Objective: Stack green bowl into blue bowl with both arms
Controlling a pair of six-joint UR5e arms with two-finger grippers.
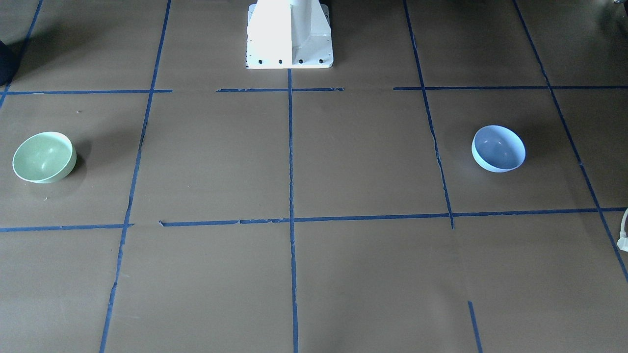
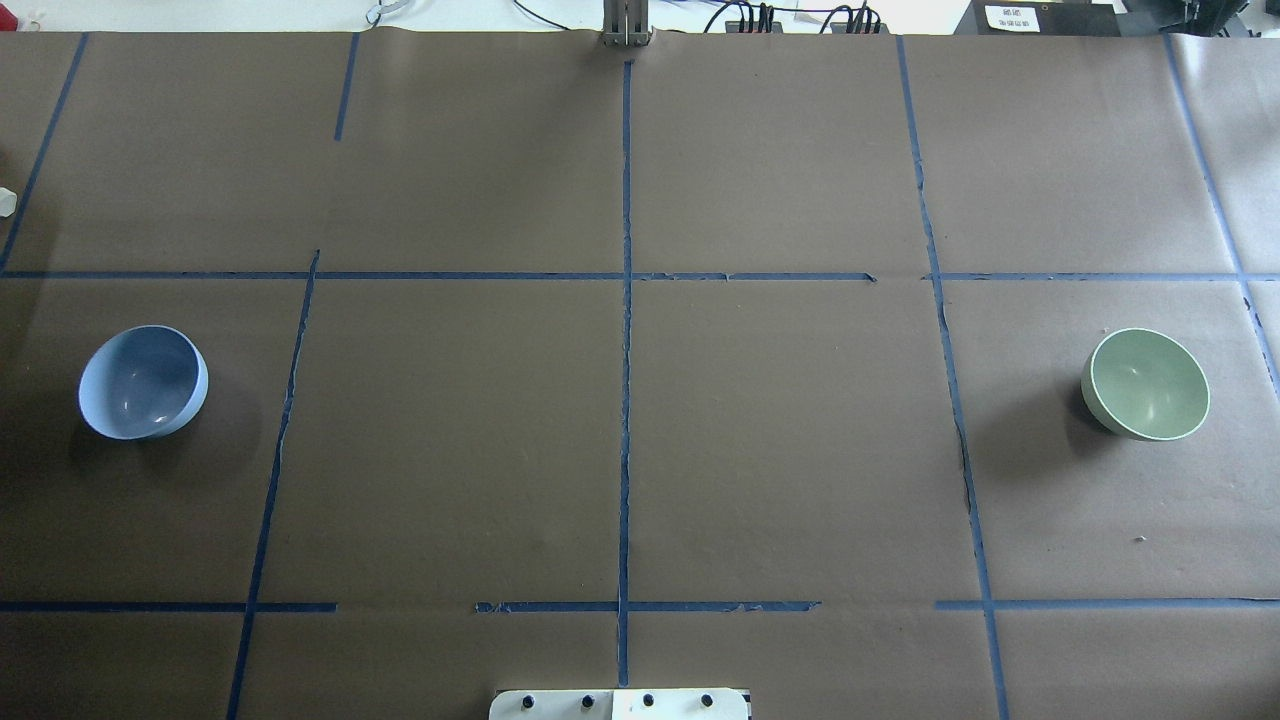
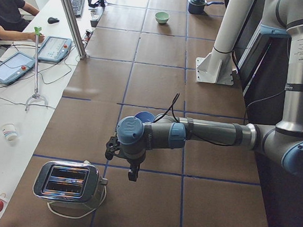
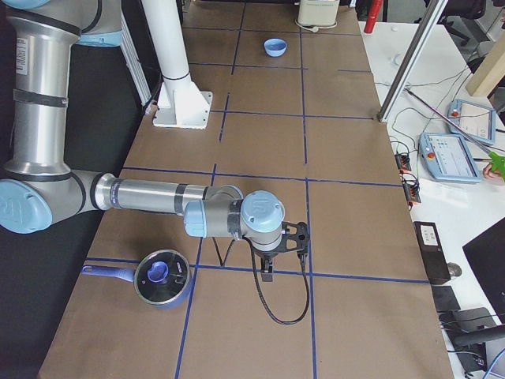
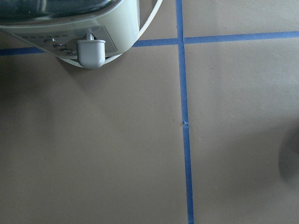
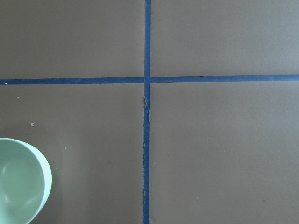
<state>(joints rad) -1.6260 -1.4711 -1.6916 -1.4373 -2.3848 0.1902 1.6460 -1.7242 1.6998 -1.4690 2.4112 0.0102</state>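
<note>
The green bowl (image 2: 1146, 384) stands upright on the table's right side. It also shows in the front view (image 1: 44, 157), far off in the left side view (image 3: 162, 17), and at the lower left of the right wrist view (image 6: 18, 186). The blue bowl (image 2: 143, 382) stands upright on the left side, seen on the right in the front view (image 1: 498, 148); the left arm half hides it in the left side view (image 3: 144, 115). The left gripper (image 3: 133, 173) hangs past the blue bowl, near a toaster. The right gripper (image 4: 267, 270) hangs over tape lines. I cannot tell whether either is open or shut.
A chrome toaster (image 3: 71, 183) with a cable stands at the table's left end and fills the top of the left wrist view (image 5: 70, 23). A lidded pot (image 4: 162, 276) sits at the right end. The white pedestal base (image 1: 289, 34) stands mid-table at the robot's side.
</note>
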